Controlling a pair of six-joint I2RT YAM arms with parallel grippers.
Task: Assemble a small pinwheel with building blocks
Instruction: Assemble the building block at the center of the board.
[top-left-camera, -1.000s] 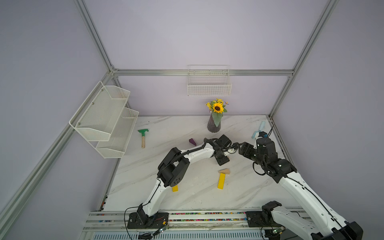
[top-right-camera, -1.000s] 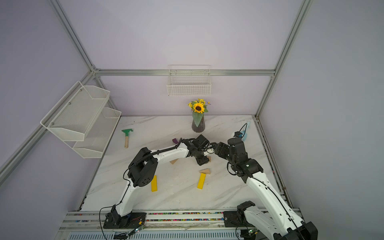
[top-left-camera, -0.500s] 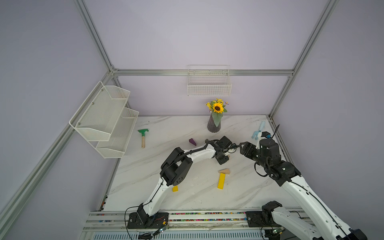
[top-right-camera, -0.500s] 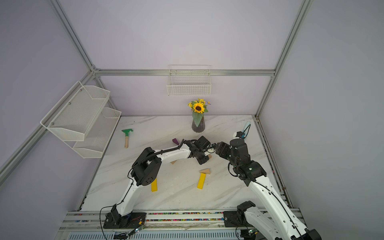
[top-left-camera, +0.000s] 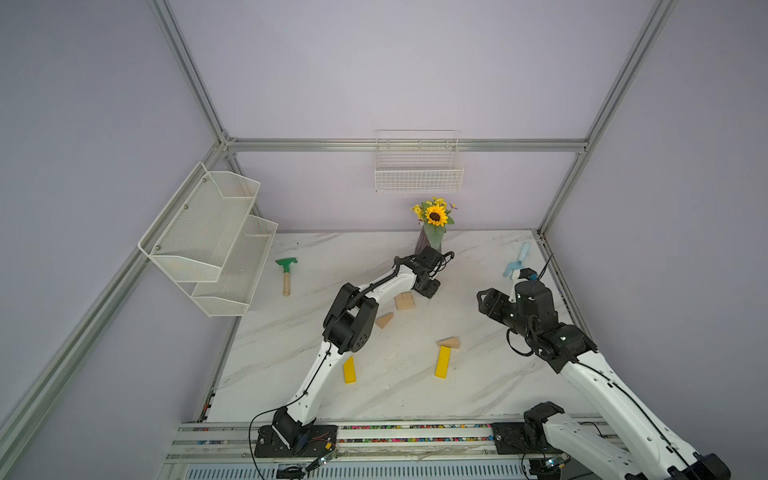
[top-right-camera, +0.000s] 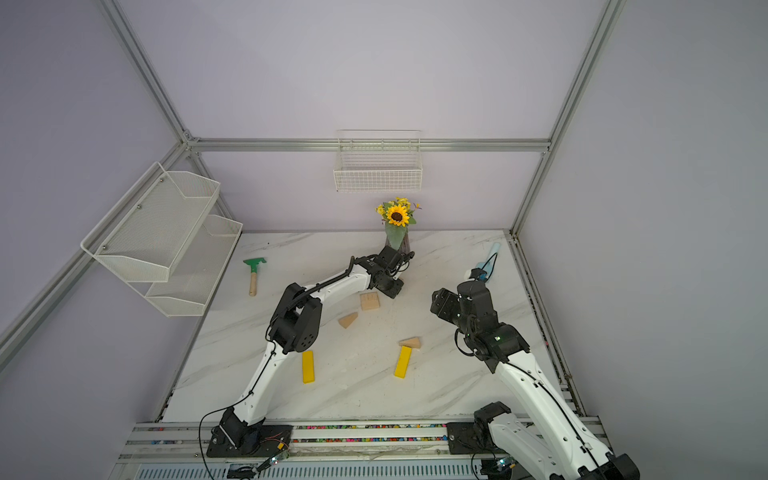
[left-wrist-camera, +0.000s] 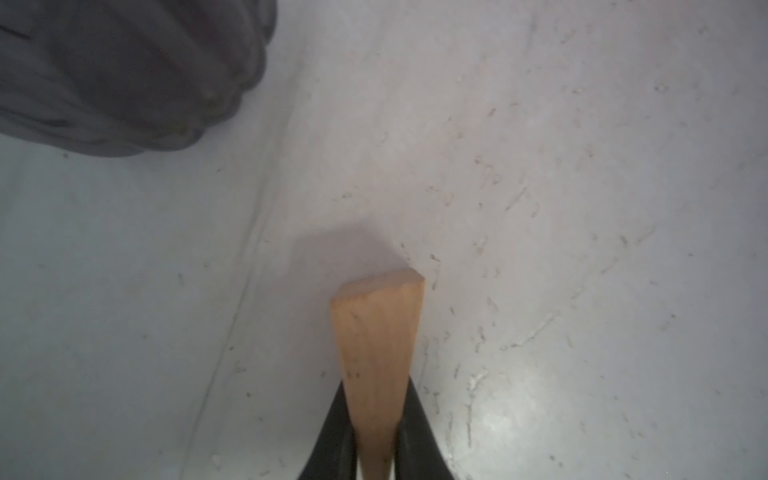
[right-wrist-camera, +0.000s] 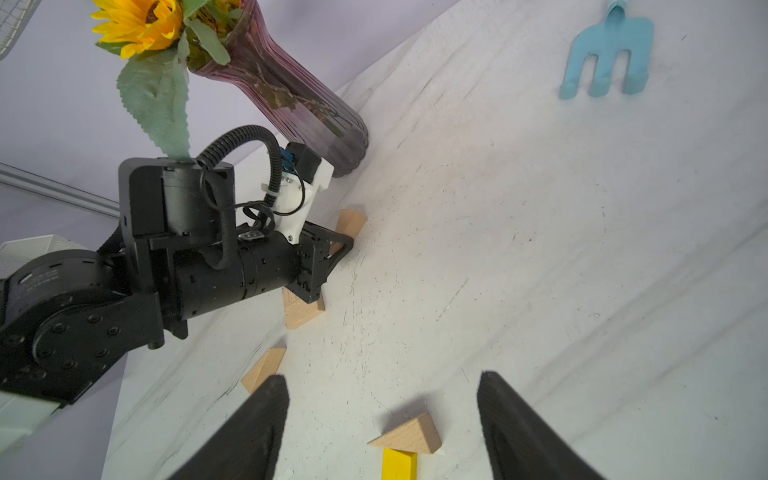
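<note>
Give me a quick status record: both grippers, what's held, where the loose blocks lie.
left gripper: shut on wood wedge, close to the vase
right gripper: open, empty, above the table
rectangular blocks: side by side, beside the left gripper
lone wedge: lying free near the rectangular blocks
front wedge: touching one end of the yellow bar
second yellow bar: partly behind the left arm
purple wedge: not visible
pinwheel: not assembled

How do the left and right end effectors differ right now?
The left end effector is shut on a wooden wedge; the right end effector is open and empty. The left is close to the vase; the right faces a loose wedge by a yellow bar. Both have dark fingers.
</note>
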